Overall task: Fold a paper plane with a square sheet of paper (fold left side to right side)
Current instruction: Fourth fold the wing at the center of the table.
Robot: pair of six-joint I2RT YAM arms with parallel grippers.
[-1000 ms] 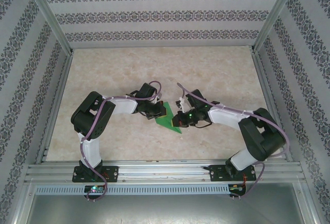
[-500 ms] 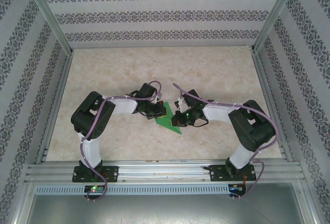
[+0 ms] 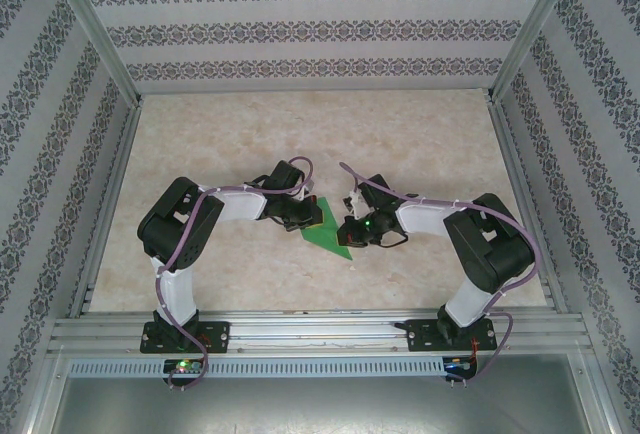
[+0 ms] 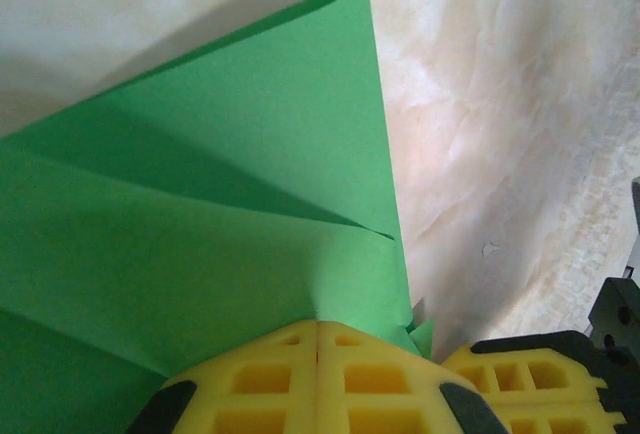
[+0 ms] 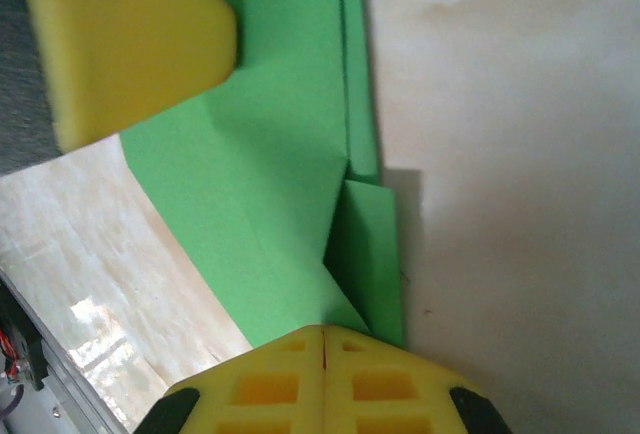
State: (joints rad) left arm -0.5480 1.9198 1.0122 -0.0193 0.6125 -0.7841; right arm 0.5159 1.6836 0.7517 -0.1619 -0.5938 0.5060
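The square sheet of paper (image 3: 330, 237) is bright green and lies on the table as a creased, pointed shape between the two arms. In the left wrist view the paper (image 4: 220, 204) shows layered diagonal folds running to a point. My left gripper (image 3: 309, 220) is shut, its yellow tips (image 4: 317, 326) resting on the paper's left part. My right gripper (image 3: 347, 231) is also shut, tips (image 5: 323, 334) down at the paper's right edge, where the paper (image 5: 270, 184) has a narrow folded flap. Nothing sits between either pair of jaws.
The marble-patterned tabletop (image 3: 420, 144) stretches behind and beside the paper. Patterned walls and metal posts enclose it on three sides. An aluminium rail (image 3: 320, 334) carrying both arm bases runs along the near edge.
The right arm's elbow has swung inward to the left, while its gripper stays at the paper's right edge. The left arm and the paper look unmoved.
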